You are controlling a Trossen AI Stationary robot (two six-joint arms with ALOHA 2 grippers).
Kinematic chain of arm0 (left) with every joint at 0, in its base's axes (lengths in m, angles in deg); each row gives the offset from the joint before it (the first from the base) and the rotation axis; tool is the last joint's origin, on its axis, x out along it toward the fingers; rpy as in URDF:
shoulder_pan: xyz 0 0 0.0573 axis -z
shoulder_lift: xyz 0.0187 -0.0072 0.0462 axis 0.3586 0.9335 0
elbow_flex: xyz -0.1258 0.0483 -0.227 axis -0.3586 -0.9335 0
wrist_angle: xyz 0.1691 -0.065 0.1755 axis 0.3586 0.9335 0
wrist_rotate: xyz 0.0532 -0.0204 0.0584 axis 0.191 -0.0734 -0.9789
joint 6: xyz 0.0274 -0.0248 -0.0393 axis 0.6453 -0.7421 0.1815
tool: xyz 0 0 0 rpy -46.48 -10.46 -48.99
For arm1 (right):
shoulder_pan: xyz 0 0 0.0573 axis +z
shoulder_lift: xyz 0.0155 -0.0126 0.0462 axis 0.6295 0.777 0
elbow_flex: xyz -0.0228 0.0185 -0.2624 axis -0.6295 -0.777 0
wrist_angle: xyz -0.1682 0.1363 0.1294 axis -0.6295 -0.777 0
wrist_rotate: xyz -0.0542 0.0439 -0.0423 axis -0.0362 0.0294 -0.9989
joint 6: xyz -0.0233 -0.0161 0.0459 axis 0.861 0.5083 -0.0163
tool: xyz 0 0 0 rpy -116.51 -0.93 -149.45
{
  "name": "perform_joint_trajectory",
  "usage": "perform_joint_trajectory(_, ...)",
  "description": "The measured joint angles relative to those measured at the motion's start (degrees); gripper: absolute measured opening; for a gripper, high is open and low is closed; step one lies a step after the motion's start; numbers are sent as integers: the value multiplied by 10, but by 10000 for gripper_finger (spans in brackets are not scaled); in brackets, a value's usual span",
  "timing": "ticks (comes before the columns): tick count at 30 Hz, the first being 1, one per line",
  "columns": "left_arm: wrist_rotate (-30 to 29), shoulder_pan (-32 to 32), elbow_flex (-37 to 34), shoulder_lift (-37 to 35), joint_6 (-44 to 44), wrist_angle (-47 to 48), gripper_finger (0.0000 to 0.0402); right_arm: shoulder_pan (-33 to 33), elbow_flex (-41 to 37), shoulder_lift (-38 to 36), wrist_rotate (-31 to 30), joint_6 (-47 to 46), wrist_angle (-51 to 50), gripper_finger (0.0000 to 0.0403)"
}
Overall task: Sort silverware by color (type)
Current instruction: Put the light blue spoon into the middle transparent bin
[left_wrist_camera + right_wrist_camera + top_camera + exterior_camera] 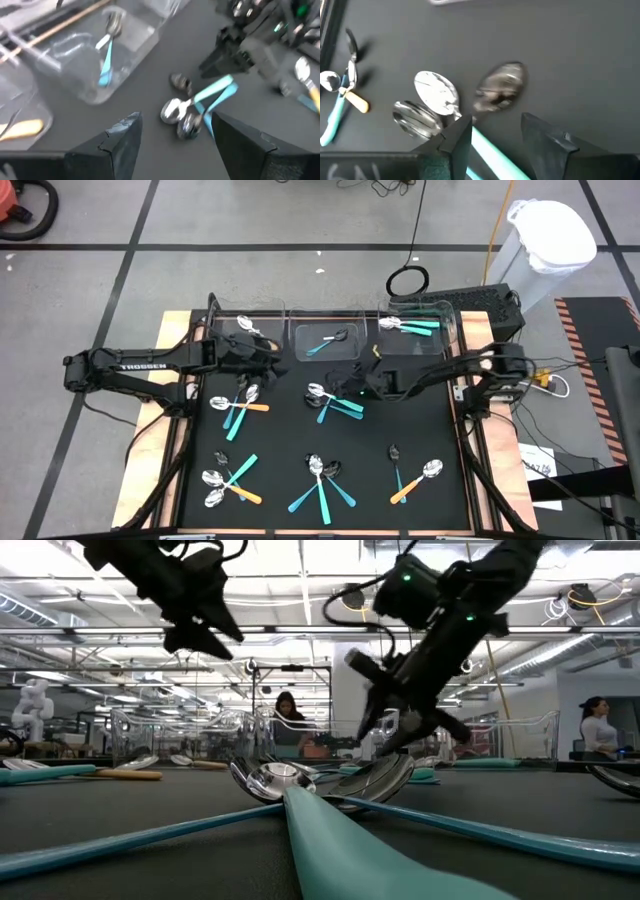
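Black mat on a wood-edged table (150, 410), grey tiled floor around it. Low view: big hall with ceiling trusses, two people standing far behind the table.

Three clear bins (325, 338) in a row along the mat's back edge, used here as the landmark. Left bin holds one spoon with a handle I can't make out, middle bin one teal spoon (327, 343), right bin a few teal ones (415, 328).

Silverware on the mat lies in five small clusters: two just in front of the bins, orange-and-teal (240, 404) under the left bin and teal cluster (335, 400) under the middle bin; three more in a row well away from the bins, toward the near edge. Exact spoon count unclear, overlaps.

Left claw (272, 366) hovers just in front of the left bin, fingers spread wide, holding nothing. Right claw (352, 385) is low over the teal cluster, fingers half-narrowed astride a teal handle (490, 152); can't tell if gripped.

Bare mat between clusters and along both side edges.
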Motion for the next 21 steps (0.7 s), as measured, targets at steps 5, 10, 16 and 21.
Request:
perform_joint_trajectory(5,0,0,0,0,2,51,240,-4,72,57,16,26,-26,164)
perform_joint_trajectory(10,0,1,0,0,1,64,240,-5,162,120,28,18,-136,164)
perform_joint_trajectory(16,-1,14,0,0,0,65,240,-6,256,168,23,19,-257,161)
perform_joint_trajectory(21,-1,24,0,0,1,67,240,-8,276,174,32,-17,-297,139)
